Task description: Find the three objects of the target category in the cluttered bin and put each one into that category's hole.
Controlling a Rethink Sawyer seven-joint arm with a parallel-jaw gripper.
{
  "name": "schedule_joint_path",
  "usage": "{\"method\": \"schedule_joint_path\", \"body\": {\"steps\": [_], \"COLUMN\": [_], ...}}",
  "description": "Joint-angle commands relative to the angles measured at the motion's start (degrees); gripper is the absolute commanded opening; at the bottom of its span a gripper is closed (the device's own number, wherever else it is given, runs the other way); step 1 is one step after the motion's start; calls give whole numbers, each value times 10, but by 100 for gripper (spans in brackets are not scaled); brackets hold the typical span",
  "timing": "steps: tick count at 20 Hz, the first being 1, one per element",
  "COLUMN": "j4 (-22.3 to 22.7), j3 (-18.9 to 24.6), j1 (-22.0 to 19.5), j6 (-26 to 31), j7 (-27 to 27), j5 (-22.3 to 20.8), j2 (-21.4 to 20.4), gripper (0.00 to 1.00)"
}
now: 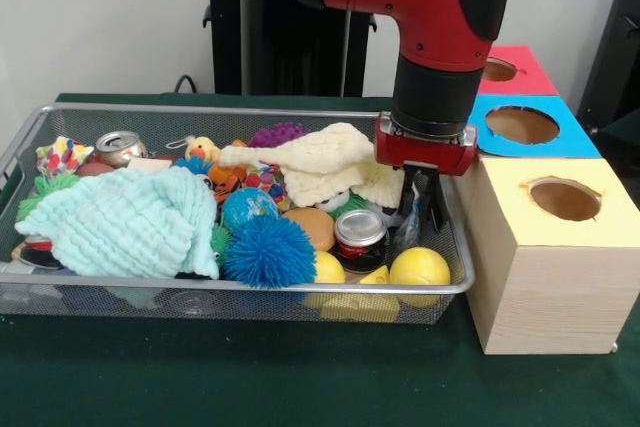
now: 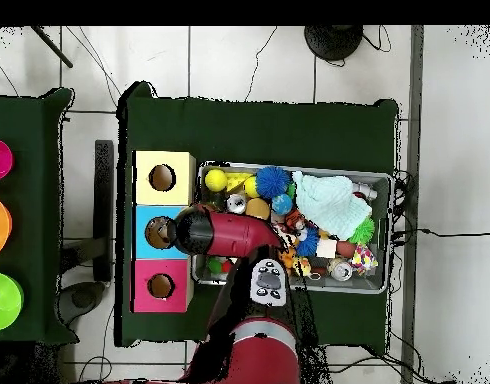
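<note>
Green-clothed bench point(image 1: 300, 377) on a tiled floor, pale wall behind. A wire bin point(image 1: 60, 292) sits on it, packed with clutter. Three boxes stand just beside the bin's end, each with a round hole on top: yellow box point(image 1: 545, 267) nearest the camera, blue box point(image 1: 560, 137) in the middle, red box point(image 1: 520, 72) furthest back.

The gripper point(image 1: 425, 202) is down inside the bin at the end next to the boxes, beside the jar with the silver lid point(image 1: 360, 232) and above the yellow ball point(image 1: 420, 267). Fingers look dark and close together, but I cannot tell whether they are pinching anything or just closed; the overhead view hides them under the arm.

Target category isn't stated, so I can't say which three things count. Candidates near the gripper: yellow balls, the jar, a crumpled can point(image 1: 120, 147) at the far end. The cream cloth point(image 1: 320, 162) and mint cloth point(image 1: 130, 222) cover a lot of the pile, so some targets may be buried.

To do this step well, in my judgement:
- Confirm a firm hold before lifting; balls will roll out of a shallow pinch.
- Lift straight up clear of the wire rim, since the cream cloth lies touching the gripper's side and could drag along.
- Centre over the hole before release.
</note>
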Motion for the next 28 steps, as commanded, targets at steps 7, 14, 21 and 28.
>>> {"method": "schedule_joint_path", "body": {"steps": [7,14,21,28], "j4": [48,31,-13,-13], "j3": [46,16,21,31], "j1": [-9,-12,-27,-32], "j6": [34,223,301,300], "j7": [41,4,-10,-6], "j5": [-24,-18,-30,-38], "j2": [-24,-168,-191,-191], "gripper": [0,0,0,0]}}
